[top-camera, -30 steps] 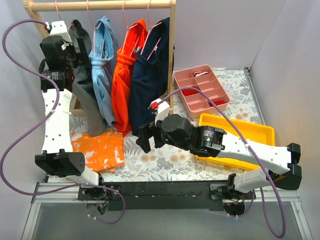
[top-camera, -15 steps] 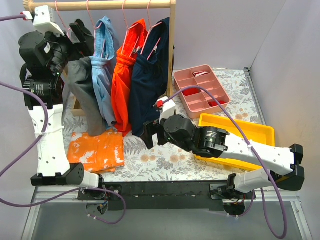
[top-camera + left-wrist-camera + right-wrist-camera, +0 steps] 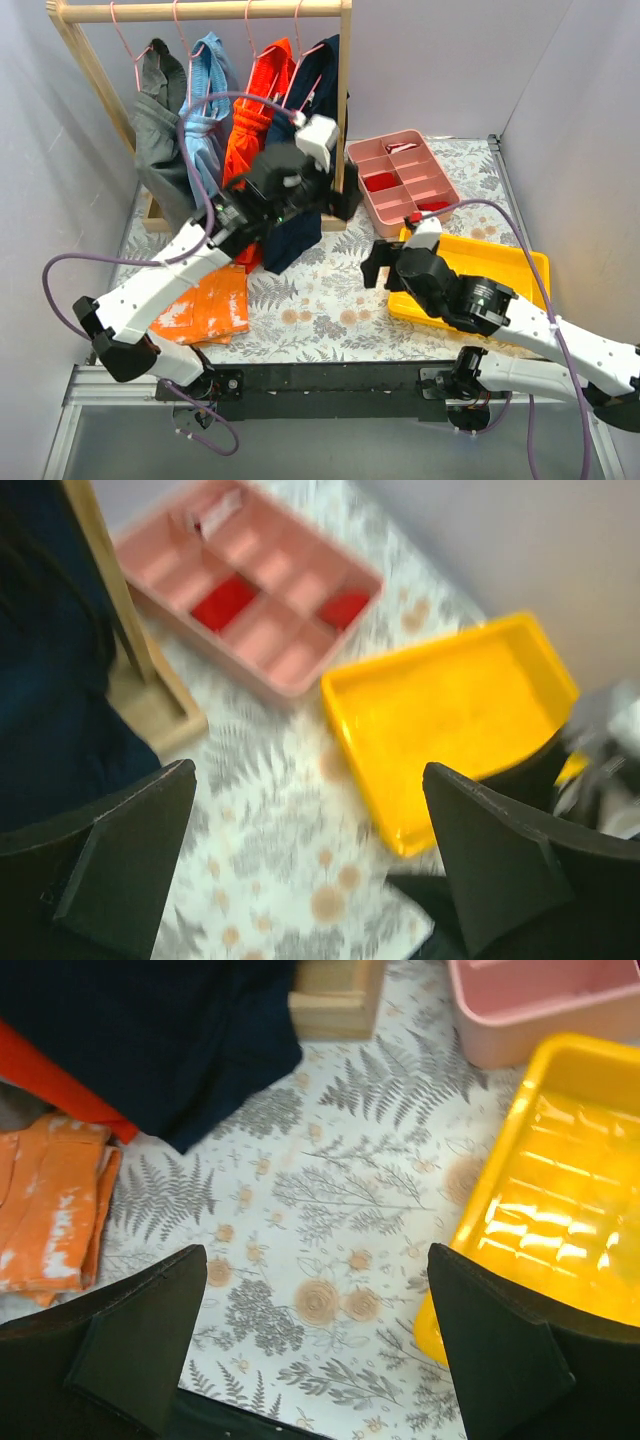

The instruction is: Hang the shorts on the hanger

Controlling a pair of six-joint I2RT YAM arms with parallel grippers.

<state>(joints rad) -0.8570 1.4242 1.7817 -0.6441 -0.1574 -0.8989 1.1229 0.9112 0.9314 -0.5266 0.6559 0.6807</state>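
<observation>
The dark grey shorts (image 3: 160, 135) hang at the left end of the rail on the thin pink hanger (image 3: 127, 47). No gripper touches them. My left gripper (image 3: 343, 204) is open and empty, out over the middle of the table in front of the navy garment, far right of the shorts. In the left wrist view its jaws (image 3: 310, 865) stand wide apart over the flowered cloth. My right gripper (image 3: 377, 264) is open and empty above the table, next to the yellow tray; its wrist view (image 3: 315, 1345) shows only cloth between the jaws.
The wooden rail (image 3: 200, 11) also holds light blue shorts (image 3: 205, 110), a red-orange garment (image 3: 250, 130) and a navy garment (image 3: 305, 95). An orange white-blotched garment (image 3: 200, 305) lies front left. A pink compartment tray (image 3: 400, 180) and a yellow tray (image 3: 480, 268) stand at the right.
My left arm has left the grey shorts on the rail and swung right to the middle of the table. My right arm has drawn back right towards the yellow tray.
</observation>
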